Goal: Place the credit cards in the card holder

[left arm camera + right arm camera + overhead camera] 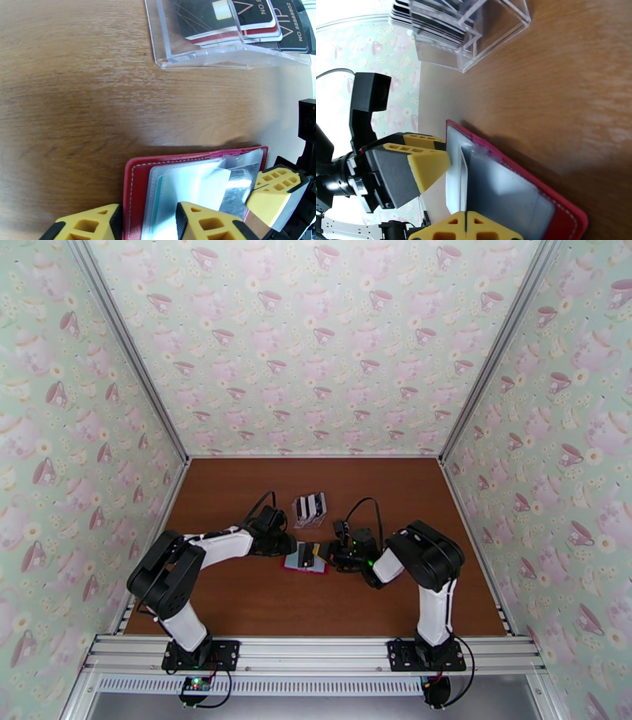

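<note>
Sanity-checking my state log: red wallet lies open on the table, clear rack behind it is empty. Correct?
Not quite. The clear rack isn't empty: it holds several cards, as the left wrist view shows. The red wallet does lie open on the table.

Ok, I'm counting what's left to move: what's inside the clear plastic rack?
Inside the clear rack sit overlapping cards: black ones with gold VIP lettering, one showing a chip, plus white and red edges. Their count can't be told; the front ones cover the rest.
</note>
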